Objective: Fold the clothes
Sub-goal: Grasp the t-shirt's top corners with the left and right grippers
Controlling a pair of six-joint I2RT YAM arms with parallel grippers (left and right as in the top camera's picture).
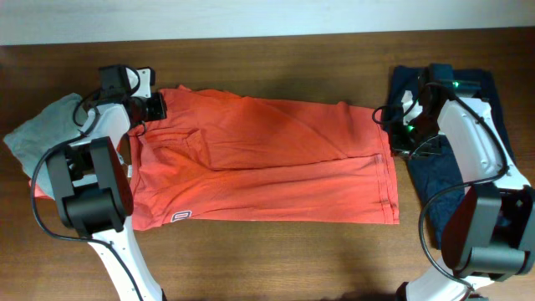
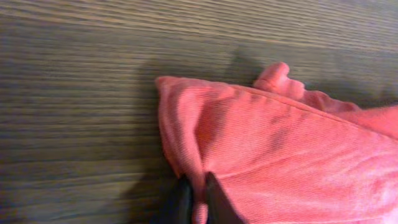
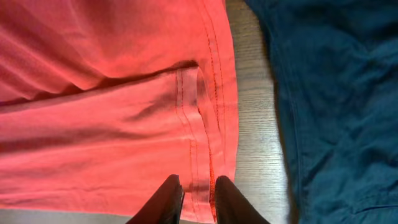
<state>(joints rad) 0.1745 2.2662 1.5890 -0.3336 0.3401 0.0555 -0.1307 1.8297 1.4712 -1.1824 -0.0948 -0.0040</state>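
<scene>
Shirt point(image 1: 267, 167) spread flat on the counter point(image 1: 267, 259): left jaws pinch its far-left corner, right jaws hover over the right-edge hem, probably to fold it over.

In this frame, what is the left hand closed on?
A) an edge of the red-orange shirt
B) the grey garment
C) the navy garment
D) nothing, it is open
A: in the left wrist view, the left hand is pinched shut with a fold of the red-orange shirt between its fingers.
</scene>
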